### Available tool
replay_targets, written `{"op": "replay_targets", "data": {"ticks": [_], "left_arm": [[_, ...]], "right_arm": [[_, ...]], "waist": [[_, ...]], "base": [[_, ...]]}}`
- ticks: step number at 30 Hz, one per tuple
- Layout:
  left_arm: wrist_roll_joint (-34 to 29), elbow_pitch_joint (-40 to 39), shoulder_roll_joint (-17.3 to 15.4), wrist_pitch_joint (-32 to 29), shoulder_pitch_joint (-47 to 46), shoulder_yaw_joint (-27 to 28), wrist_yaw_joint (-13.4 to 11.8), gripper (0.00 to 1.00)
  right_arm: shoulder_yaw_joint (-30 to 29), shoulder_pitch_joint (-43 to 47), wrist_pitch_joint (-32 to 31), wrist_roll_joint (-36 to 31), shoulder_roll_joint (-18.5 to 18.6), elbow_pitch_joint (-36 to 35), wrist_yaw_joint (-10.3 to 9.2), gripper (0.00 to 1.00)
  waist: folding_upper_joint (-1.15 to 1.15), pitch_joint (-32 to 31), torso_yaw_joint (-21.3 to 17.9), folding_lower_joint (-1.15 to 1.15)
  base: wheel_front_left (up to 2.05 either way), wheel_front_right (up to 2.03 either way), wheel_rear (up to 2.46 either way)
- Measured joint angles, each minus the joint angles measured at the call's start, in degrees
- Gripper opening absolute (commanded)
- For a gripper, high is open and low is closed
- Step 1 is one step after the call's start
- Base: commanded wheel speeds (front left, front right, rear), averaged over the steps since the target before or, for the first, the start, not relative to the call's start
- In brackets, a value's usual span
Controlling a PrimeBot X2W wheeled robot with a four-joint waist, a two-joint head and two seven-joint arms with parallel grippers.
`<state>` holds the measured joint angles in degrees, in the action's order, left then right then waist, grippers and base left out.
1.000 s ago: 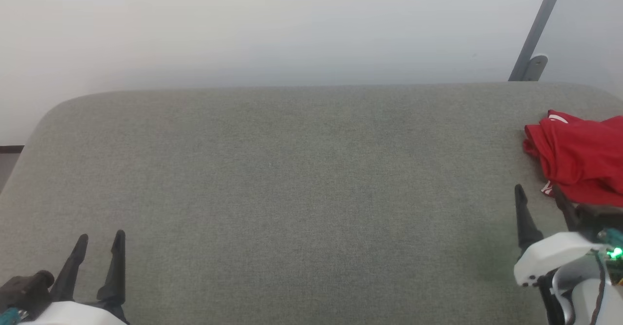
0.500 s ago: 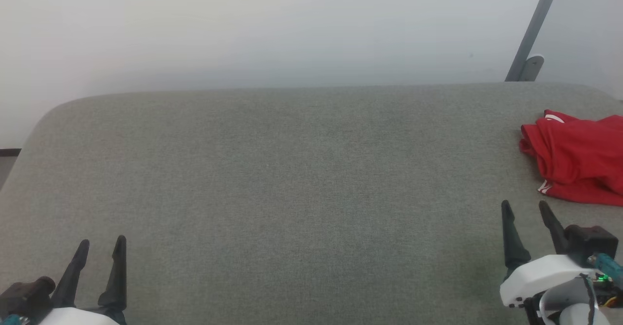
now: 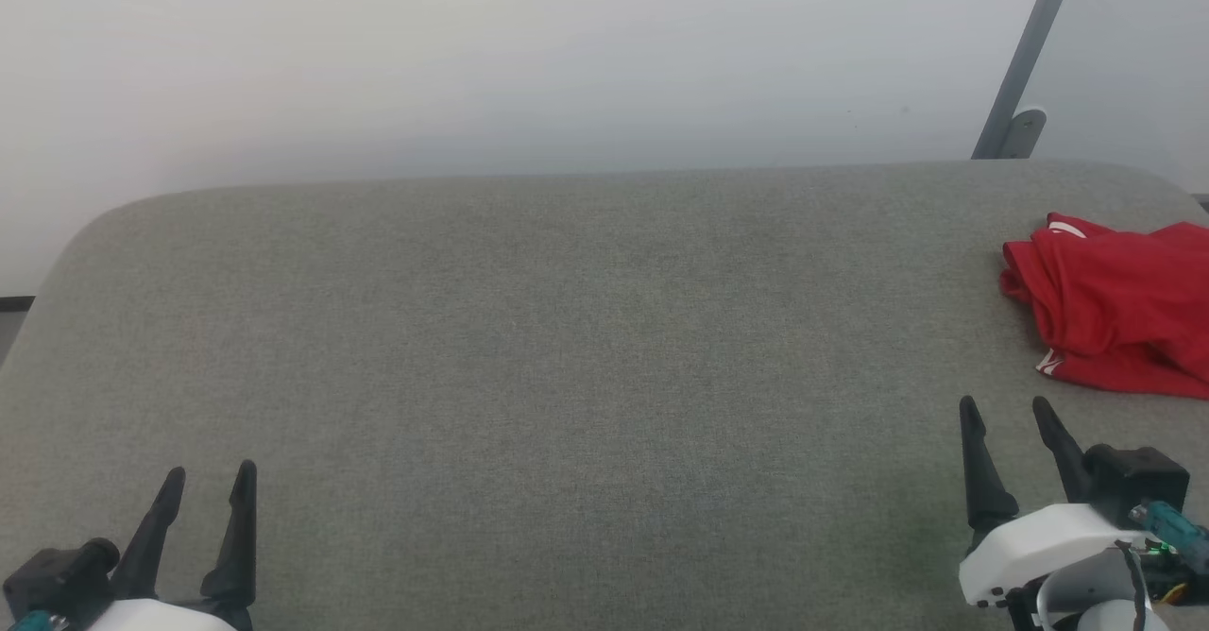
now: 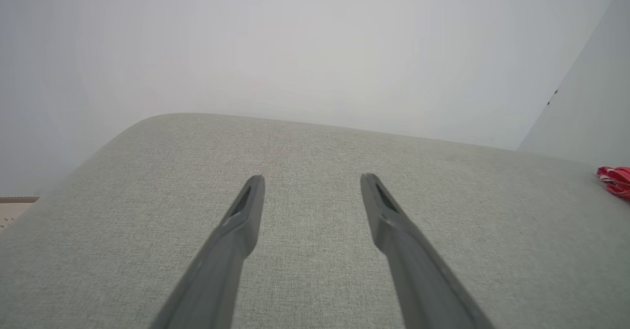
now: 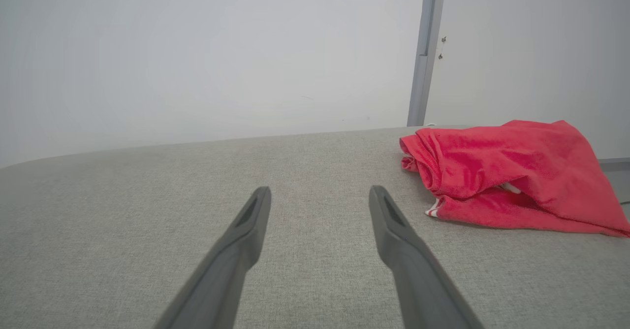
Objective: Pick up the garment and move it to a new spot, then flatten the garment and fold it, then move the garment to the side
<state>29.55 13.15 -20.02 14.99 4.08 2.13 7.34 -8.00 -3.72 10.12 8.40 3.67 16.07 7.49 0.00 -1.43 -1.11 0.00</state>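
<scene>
Released and empty: right pincer [image 3: 1002, 404], tips spread, hovering well above front right corner of worktop [image 3: 567, 348]. Same for left pincer [image 3: 212, 469], near front left corner. Just beyond right pincer, clear of its tips: garment [image 3: 1115, 315], bunched in heap at right edge of worktop. Red cloth looked soft, light, limp; likely to sag and unfurl when lifted; not fragile. Best hold judged: thick rolled fold on side facing worktop middle, or striped trim showing at near hem. Pinch several layers together; lift rather than drag over cloth-covered surface.
</scene>
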Motion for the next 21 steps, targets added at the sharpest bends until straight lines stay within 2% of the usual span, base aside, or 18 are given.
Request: {"op": "replay_targets", "data": {"ticks": [21], "left_arm": [[1.5, 0.6, -0.5, 0.0, 0.0, -1.3, 0.1, 1.00]], "right_arm": [[0.8, 0.6, -0.7, -0.2, -0.5, -1.3, 0.00, 1.00]], "waist": [[0.00, -0.4, 0.1, 0.00]], "base": [[0.00, 0.00, 0.00]]}}
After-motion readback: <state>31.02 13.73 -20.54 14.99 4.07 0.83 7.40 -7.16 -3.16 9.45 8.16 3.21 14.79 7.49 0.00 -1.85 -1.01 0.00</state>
